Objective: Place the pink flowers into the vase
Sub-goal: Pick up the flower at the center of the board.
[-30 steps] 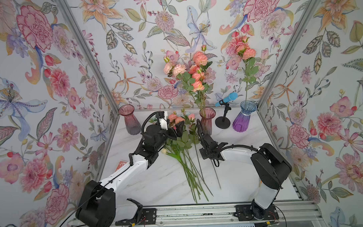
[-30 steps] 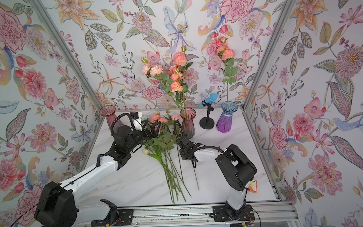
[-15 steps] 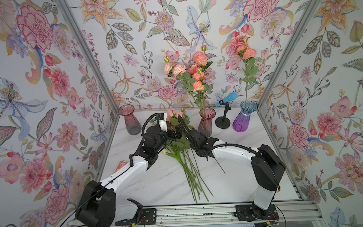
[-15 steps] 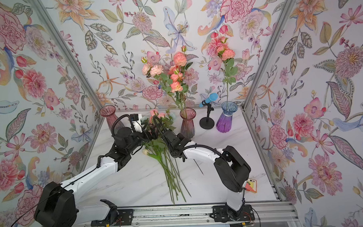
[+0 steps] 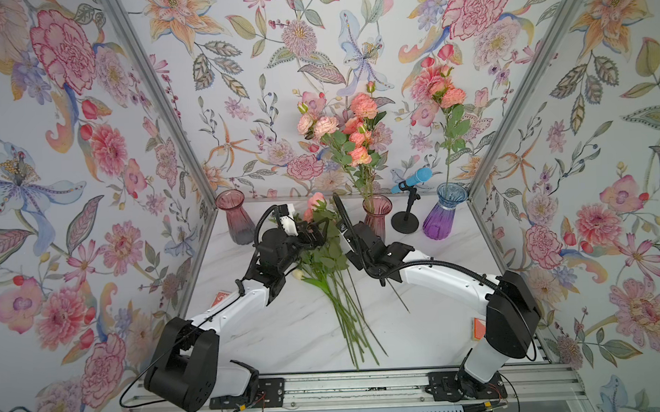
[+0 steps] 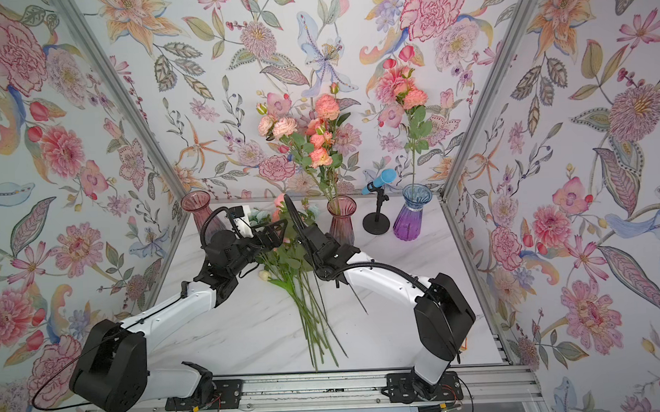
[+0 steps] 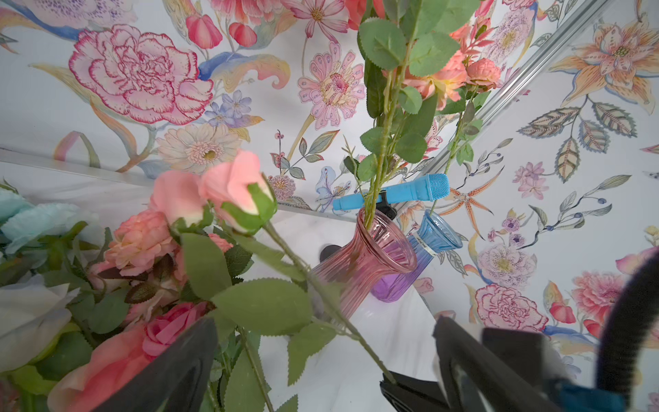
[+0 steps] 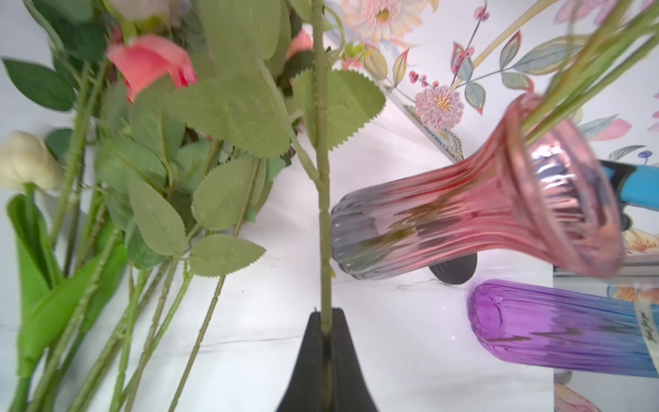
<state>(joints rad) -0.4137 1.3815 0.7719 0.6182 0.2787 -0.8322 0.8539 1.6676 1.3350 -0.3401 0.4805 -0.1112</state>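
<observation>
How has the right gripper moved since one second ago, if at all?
Yes. In both top views the right gripper has shifted away from the middle vase, toward the flower pile.

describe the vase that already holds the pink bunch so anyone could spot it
Look along the back edge of the white marble table, where three vases stand. It is the middle one, a ribbed pink glass vase beside the black microphone stand. Unlike the empty dusky pink vase and the blue-and-purple vase with one stem, it holds a full bunch of pink flowers.

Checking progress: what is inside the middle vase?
Pink and coral flowers stand in the vase, stems through its mouth. Ribbed tinted glass hides the stem ends, so their number is unclear.
</observation>
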